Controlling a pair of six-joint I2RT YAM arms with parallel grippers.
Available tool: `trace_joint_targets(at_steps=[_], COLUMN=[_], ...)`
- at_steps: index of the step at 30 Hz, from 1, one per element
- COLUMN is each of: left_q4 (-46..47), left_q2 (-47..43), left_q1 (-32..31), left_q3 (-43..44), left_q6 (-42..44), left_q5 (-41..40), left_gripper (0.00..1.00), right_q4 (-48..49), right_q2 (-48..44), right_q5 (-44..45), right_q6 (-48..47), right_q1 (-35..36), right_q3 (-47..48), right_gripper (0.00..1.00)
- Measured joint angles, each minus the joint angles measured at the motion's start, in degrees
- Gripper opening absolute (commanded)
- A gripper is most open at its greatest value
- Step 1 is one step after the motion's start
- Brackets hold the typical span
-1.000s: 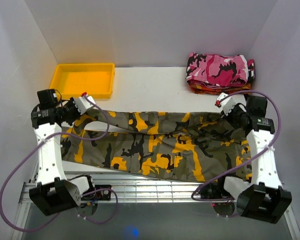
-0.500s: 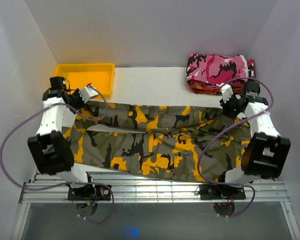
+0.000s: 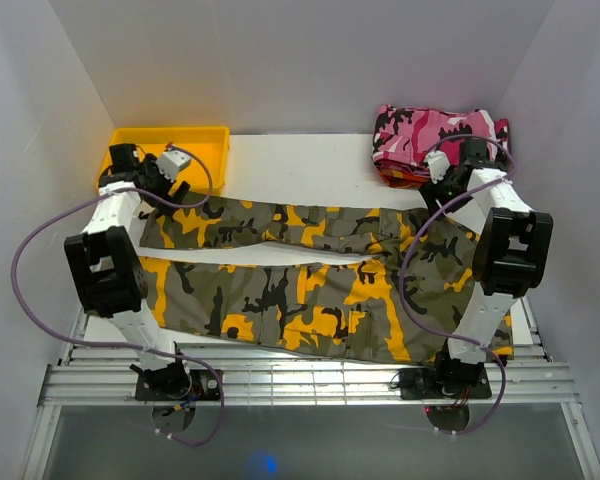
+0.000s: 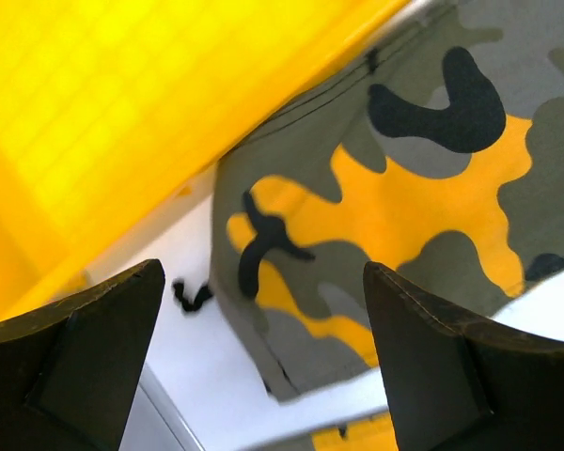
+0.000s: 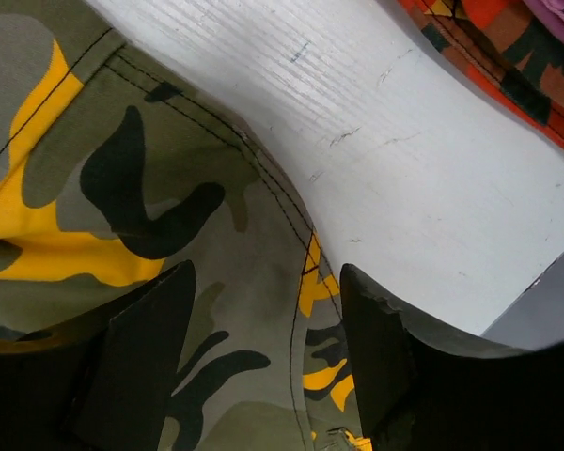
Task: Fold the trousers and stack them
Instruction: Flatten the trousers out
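Top external view: trousers (image 3: 310, 280) lie spread flat across the white table (image 3: 300, 165), waist end to the right, legs running left. Woven cloth, camouflage in olive, grey-brown, black and yellow-orange blotches; a square leg pocket shows on the near leg. A narrow wedge of bare table separates the two legs.

Left gripper (image 3: 178, 186) hangs over the far leg's hem, beside the yellow tray (image 3: 205, 150), a smooth, shallow rectangle of plastic. Right gripper (image 3: 431, 194) sits over the far waist corner, near a folded pink, white and black camouflage garment (image 3: 435, 132) stacked on an orange-red garment (image 3: 400, 178).

Left wrist view: left gripper (image 4: 263, 272) has its dark fingers spread wide with nothing clamped; the hem corner lies below them, stitching visible along its edge. A small black thread scrap (image 4: 190, 295) rests on the table.

Right wrist view: right gripper (image 5: 263, 272) has its jaws parted, gripping nothing, above a seamed cloth edge with double stitching. The table shows fine scratches.

Hidden: both arms cover parts of the trousers' ends; the orange-red garment is mostly buried under the pink one.
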Motion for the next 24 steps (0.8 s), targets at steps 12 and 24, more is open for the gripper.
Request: trace_joint_targets(at_steps=[12, 24], left_q4=[1.4, 0.3], left_q2=[-2.8, 9.4], left_q1=[5.0, 7.6], left_q3=[-3.8, -2.5], left_q6=[-20.4, -28.7], left_q5=[-0.4, -3.9], left_gripper=[0.68, 0.57], right_q4=[-8.6, -13.2], right_q2=[-12.9, -11.8], right_q5=[-3.7, -0.3], right_q6=[2.3, 1.9], right_q1=[1.1, 1.7], right_q3=[-0.9, -18.1], right_gripper=[0.47, 0.46])
